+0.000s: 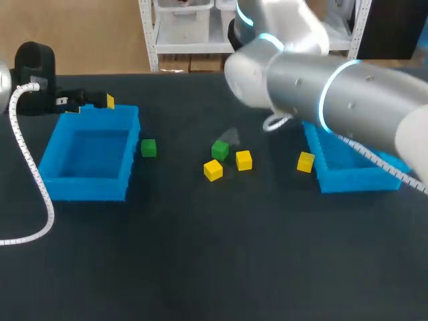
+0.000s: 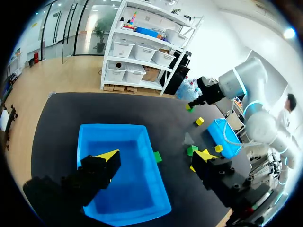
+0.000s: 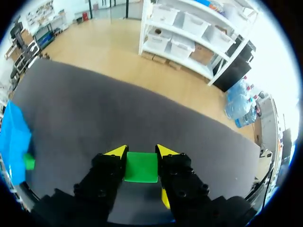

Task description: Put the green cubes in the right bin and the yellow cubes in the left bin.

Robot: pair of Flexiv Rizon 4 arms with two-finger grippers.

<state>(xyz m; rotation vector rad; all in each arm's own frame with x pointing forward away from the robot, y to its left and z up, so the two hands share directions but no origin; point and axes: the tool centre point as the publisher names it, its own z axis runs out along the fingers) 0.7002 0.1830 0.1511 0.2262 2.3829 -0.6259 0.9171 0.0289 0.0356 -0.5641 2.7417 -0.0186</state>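
**While one green cube sits pinched in the right gripper, six cubes lie loose on the table**

Right gripper (image 3: 142, 153): both yellow-tipped fingers press on opposite flat sides of a small green plastic cube (image 3: 141, 166). It sits square between them with one face toward the wrist camera. Being equal-sided, it has no long axis to report. It is held above the black table top (image 1: 200, 267), away from both bins.

Left gripper (image 2: 156, 156): its fingers are spread wide, and it hovers over the open blue plastic left bin (image 2: 113, 127). The bin's inside shows only blue floor.

Blue plastic right bin (image 1: 354, 179): the right arm (image 1: 348, 100) covers most of it, so its contents cannot be told.

Loose cubes, all resting flat:
- The second green cube (image 1: 148, 148) lies just beside the left bin's outer wall.
- The third green cube (image 1: 219, 150) lies mid-table, with the first yellow cube (image 1: 212, 170) and the second yellow cube (image 1: 243, 160) just beside it.
- The third yellow cube (image 1: 305, 162) lies just beside the right bin.
- The fourth yellow cube lies under the right arm.
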